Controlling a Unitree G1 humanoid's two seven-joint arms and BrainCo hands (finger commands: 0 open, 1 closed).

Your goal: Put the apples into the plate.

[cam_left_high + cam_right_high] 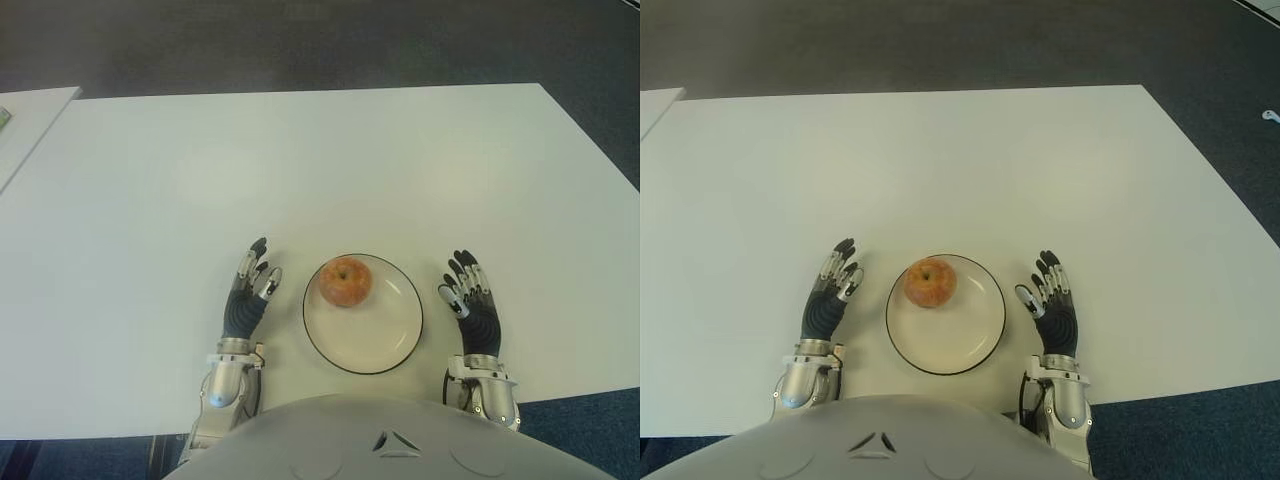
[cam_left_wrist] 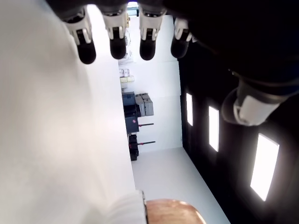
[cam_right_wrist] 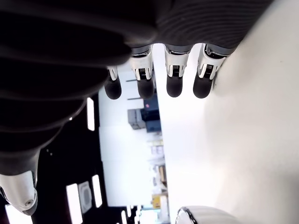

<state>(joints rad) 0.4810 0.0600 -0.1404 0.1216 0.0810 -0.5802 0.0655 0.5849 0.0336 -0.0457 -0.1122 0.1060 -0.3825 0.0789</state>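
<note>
Two hands are on record here, and we find both holding nothing. The left hand (image 1: 249,296) shows over the white table (image 1: 300,160) with its fingers (image 2: 117,44) extended and relaxed, palm turned inward toward the plate; nothing lies between them in its own wrist view. The right hand (image 1: 471,302) mirrors it on the other side, its fingers (image 3: 174,81) likewise straight and unloaded. Between the two hands, just beside each, we list one round white plate (image 1: 385,335) with a dark rim, flat on the table. Within it sits one apple (image 1: 346,281), red-orange with a yellowish patch, stem dimple up, placed in the part of the plate farther from the robot's body and nearer the left hand than the right. We see the apple touching neither hand. Beyond the hands the table runs bare to its far edge, and a second pale surface (image 1: 25,115) stands apart from it off to the left.
</note>
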